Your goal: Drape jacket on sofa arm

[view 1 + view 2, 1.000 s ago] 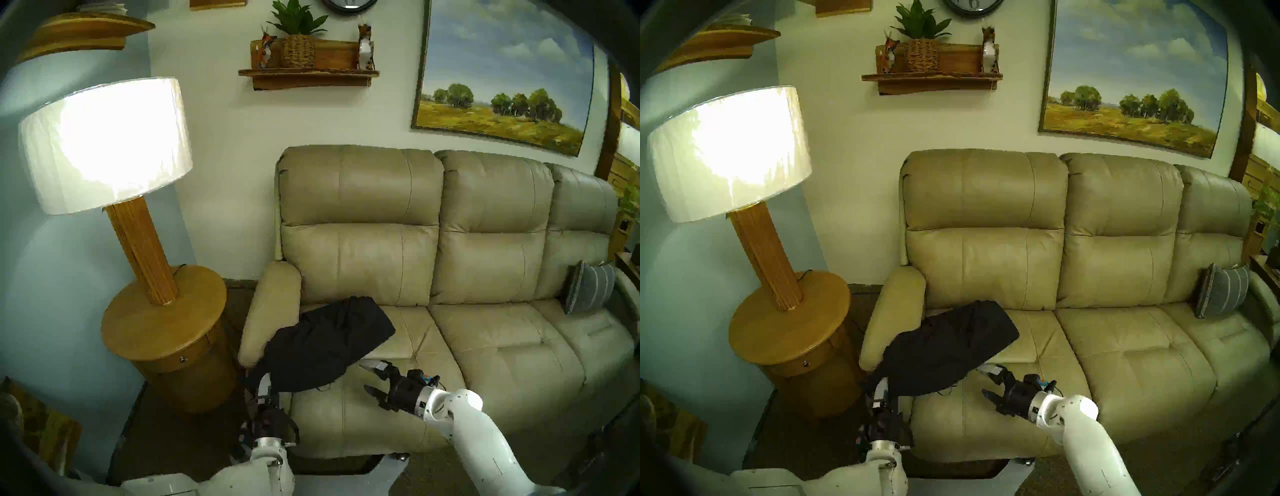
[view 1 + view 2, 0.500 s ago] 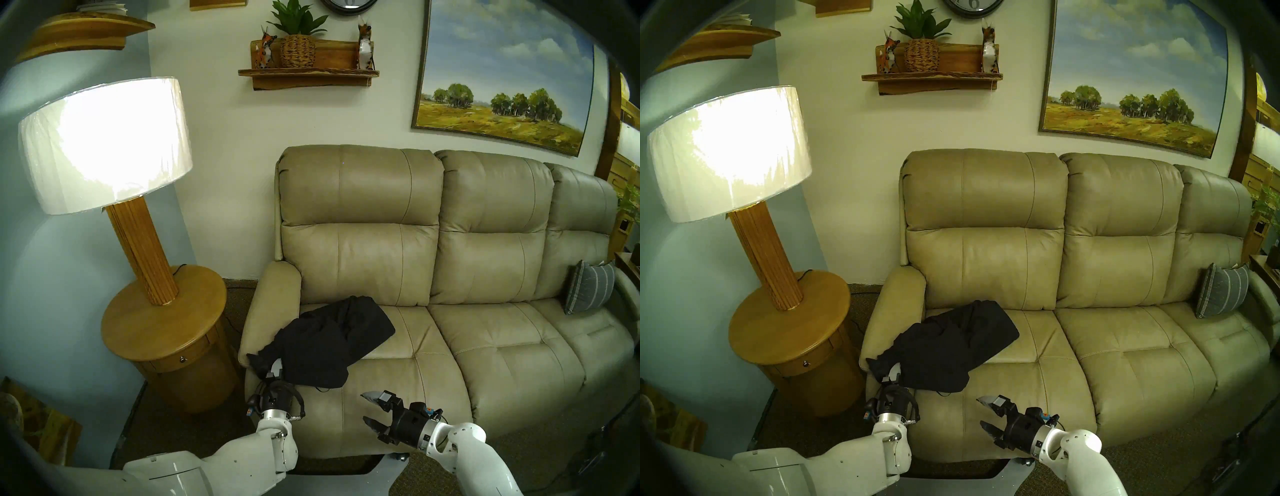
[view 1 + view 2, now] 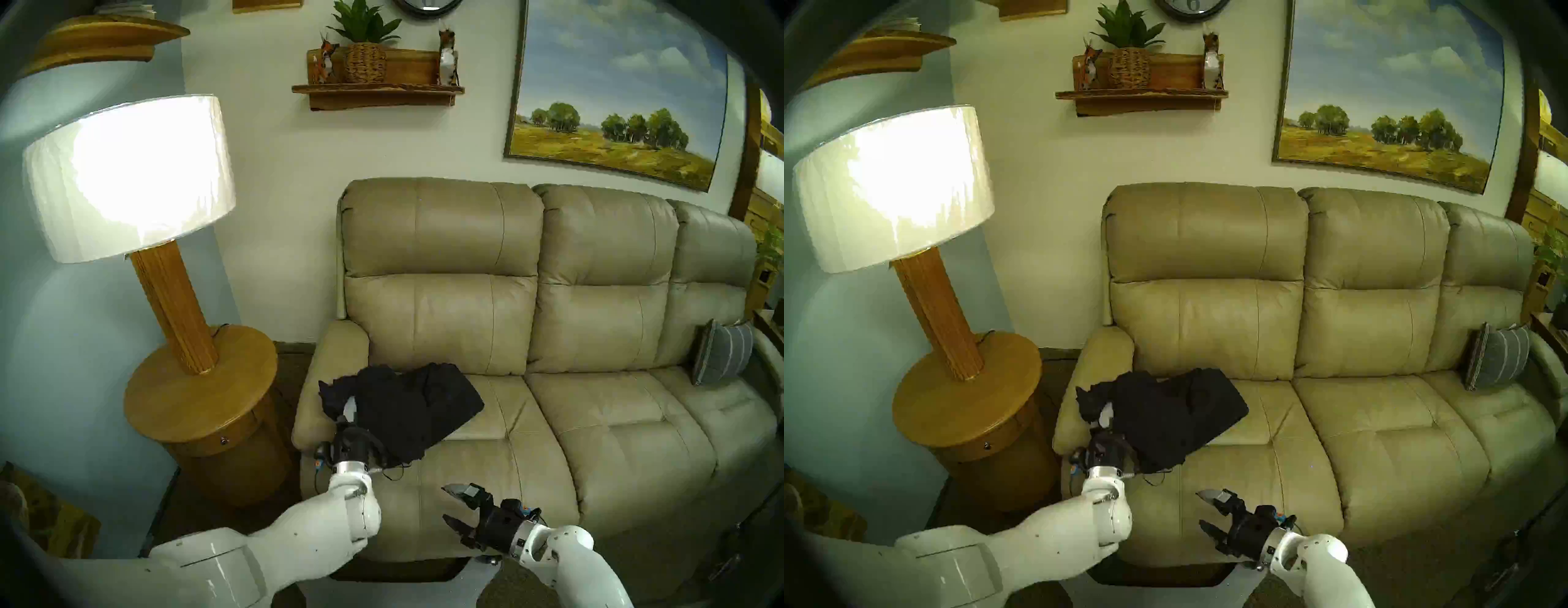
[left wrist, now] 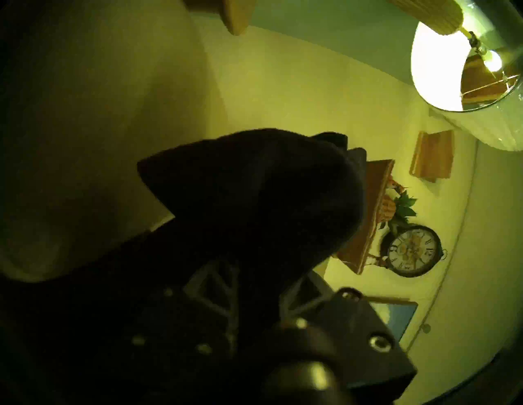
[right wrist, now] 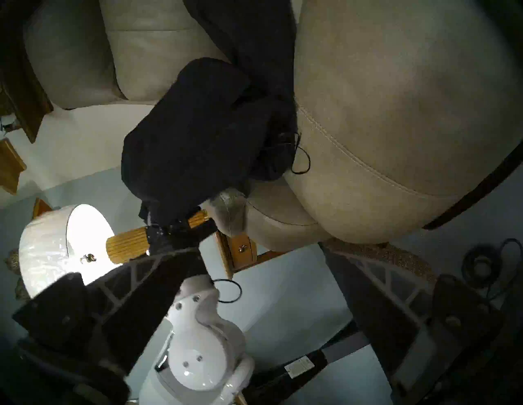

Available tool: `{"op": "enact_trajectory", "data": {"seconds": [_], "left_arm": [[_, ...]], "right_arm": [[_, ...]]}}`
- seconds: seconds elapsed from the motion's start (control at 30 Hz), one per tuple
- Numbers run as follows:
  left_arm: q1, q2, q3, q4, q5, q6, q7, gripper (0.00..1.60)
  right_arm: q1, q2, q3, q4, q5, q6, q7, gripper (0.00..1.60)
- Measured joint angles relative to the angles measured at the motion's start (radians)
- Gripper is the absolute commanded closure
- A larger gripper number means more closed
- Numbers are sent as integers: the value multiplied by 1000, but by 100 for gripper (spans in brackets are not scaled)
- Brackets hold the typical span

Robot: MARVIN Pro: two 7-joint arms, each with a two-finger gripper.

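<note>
The jacket [image 3: 407, 412] is lying bunched on the leftmost seat cushion of the sofa [image 3: 551, 339], with one crumpled end lifted up against the inner side of the sofa arm [image 3: 326, 382]. The left gripper [image 3: 345, 409] is pinching that raised end, its fingers clamped together on the black cloth just above the armrest's inner edge; in the left wrist view the dark fabric [image 4: 254, 198] is folding over the fingers and hiding their tips. A thin black drawstring [image 3: 392, 471] is trailing from the jacket's front edge onto the cushion.

The right gripper [image 3: 452, 503] is hovering low over the front of the same seat, apart from the jacket, with its jaws spread wide and nothing between them.

The sofa itself is beige-tan leather, three seats wide, with stitched seams showing along the cushion fronts. A grey striped pillow [image 3: 721, 352] is leaning in the far right corner. Just left of the sofa arm a round wooden table [image 3: 199, 390] is carrying a lit lamp [image 3: 127, 174] with a ribbed wooden stem. On the pale wall behind, a wooden shelf [image 3: 377, 91] is holding a potted plant in a woven basket and two small figurines, and a landscape painting [image 3: 615, 93] is hanging above the sofa back.
</note>
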Motion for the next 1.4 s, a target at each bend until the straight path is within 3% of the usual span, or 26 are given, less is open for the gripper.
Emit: {"op": "enact_trajectory", "data": {"seconds": [0.4, 0.67, 0.9, 1.0, 1.03, 1.07, 1.13, 1.4], "left_arm": [[-83, 93, -200, 43, -71, -44, 107, 160], [-93, 145, -339, 136, -71, -49, 204, 160], [-88, 140, -452, 248, -71, -26, 265, 160], [-89, 122, -471, 304, -70, 0, 279, 90], [-90, 116, -475, 318, -70, 10, 284, 83], [-92, 109, -477, 330, -70, 22, 289, 31], [-95, 99, -479, 347, -70, 38, 294, 0], [-95, 55, -479, 394, -71, 96, 287, 0]], "right_arm": [[1, -3, -5, 61, -3, -12, -4, 0], [4, -3, -7, 110, -4, -22, -5, 0], [22, -4, -23, 158, -15, -30, -2, 0], [30, -6, -34, 172, -28, -32, 2, 0], [32, -7, -37, 176, -31, -32, 4, 0], [34, -8, -40, 179, -35, -33, 6, 0], [38, -9, -43, 182, -41, -34, 8, 0], [58, -12, -50, 207, -60, -41, 24, 0]]}}
